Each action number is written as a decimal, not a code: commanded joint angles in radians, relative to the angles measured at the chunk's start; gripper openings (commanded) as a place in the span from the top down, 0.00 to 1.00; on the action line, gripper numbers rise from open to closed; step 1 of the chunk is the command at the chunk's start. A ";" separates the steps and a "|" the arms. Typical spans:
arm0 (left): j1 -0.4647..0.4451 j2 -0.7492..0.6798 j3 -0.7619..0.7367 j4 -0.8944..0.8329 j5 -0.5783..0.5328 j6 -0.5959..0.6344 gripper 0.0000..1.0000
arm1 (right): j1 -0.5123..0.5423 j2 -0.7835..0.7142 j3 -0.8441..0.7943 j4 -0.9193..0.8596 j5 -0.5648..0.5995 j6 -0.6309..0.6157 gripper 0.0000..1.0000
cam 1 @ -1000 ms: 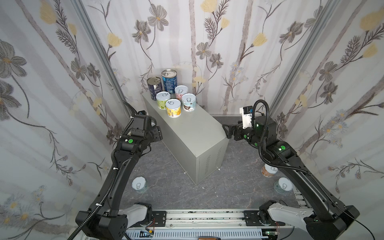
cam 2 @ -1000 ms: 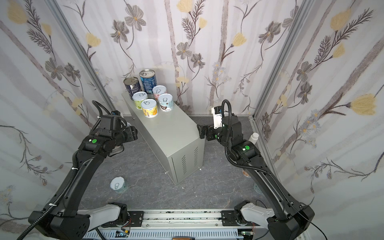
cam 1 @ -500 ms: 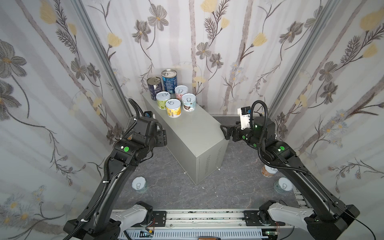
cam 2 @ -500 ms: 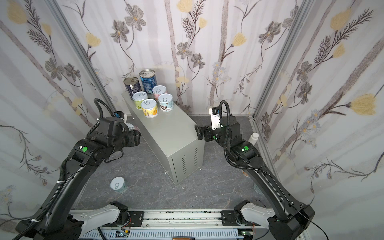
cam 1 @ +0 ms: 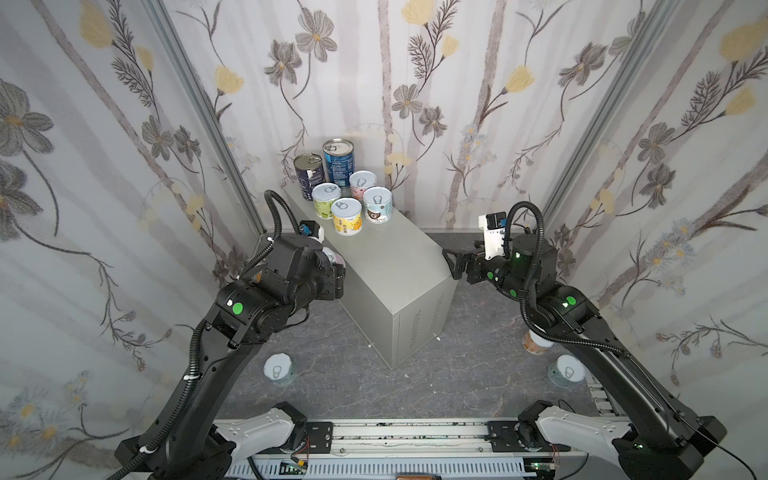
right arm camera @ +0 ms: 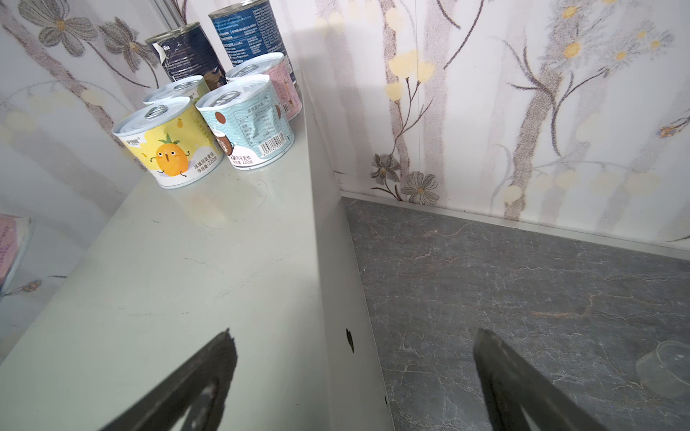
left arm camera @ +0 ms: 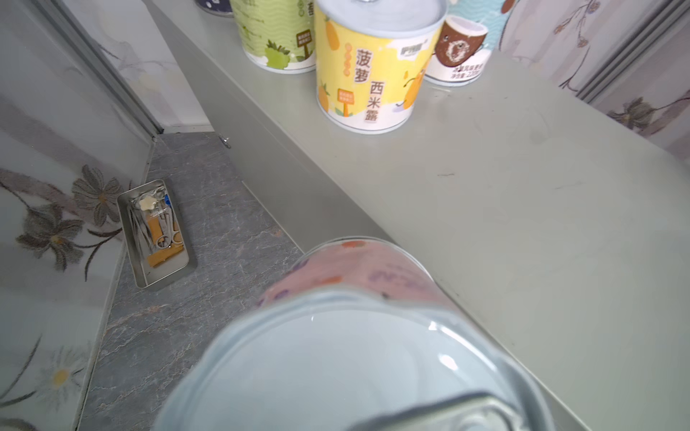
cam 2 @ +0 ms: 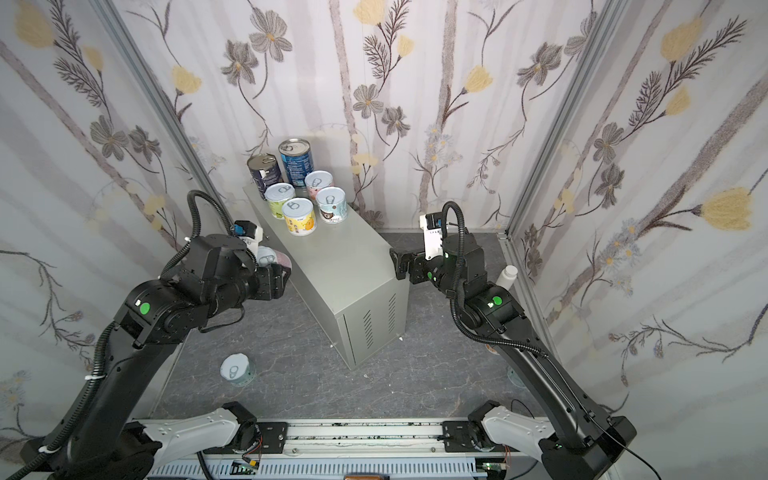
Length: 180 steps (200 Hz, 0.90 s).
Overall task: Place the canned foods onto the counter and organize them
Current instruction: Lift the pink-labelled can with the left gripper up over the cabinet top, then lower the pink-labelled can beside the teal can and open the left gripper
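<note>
Beside the counter (cam 2: 336, 253), a pink can (cam 2: 270, 258) masks the left claw (cam 2: 279, 270).

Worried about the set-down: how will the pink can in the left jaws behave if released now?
The pink can looks tilted at the edge of the counter, so it could topple and roll off. Its rigid-looking metal likely resists denting. Upright, its squat shape should stand steady, like the pineapple can.

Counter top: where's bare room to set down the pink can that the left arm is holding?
The counter is bare from the yellow can and the blue coconut can forward to its vented end, edge to edge. The far end is crowded: six cans stand packed there. The open right end effector hovers at the right edge.
</note>
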 commanded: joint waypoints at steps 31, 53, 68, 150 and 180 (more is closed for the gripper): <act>-0.038 0.106 0.159 -0.024 0.027 0.035 0.53 | 0.005 -0.074 -0.077 0.076 0.018 0.020 0.00; -0.081 0.177 0.197 -0.035 0.004 0.036 0.52 | 0.005 -0.111 -0.127 0.101 0.029 0.023 0.00; -0.089 0.218 0.231 -0.040 -0.005 0.033 0.52 | 0.005 -0.137 -0.158 0.119 0.034 0.025 0.00; -0.137 0.340 0.356 -0.056 -0.006 0.016 0.51 | 0.006 -0.185 -0.178 0.116 0.008 0.003 0.00; -0.142 0.352 0.349 -0.061 -0.006 0.016 0.51 | 0.004 -0.180 -0.192 0.134 0.000 0.002 0.00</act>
